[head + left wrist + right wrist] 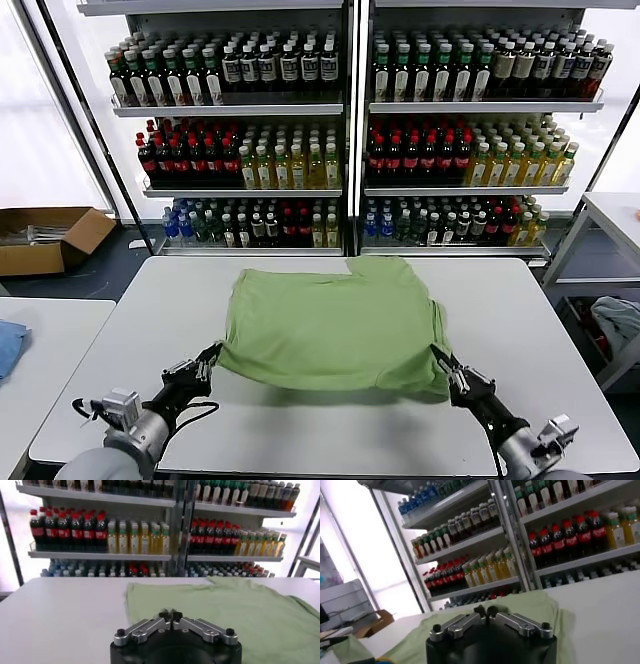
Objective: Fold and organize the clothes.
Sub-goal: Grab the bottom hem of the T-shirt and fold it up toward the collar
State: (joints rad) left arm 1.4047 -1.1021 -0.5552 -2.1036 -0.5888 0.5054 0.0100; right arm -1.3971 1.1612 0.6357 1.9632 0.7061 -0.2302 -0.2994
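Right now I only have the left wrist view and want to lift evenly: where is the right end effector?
Observer: In the head view, the right end effector is shut at the shirt's near right corner, seemingly pinching it.
Operator: And my left one?
Observer: The left end effector is shut at the near left corner; the hem sags between them.
Operator: Anything beside the table?
Observer: A blue cloth lies on the side table, left.

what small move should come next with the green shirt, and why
Probably lift both shut pincers together and carry the near hem toward the far edge. The left pincer and right pincer each sit at a near corner of the green shirt, which lies plain side up on the table.
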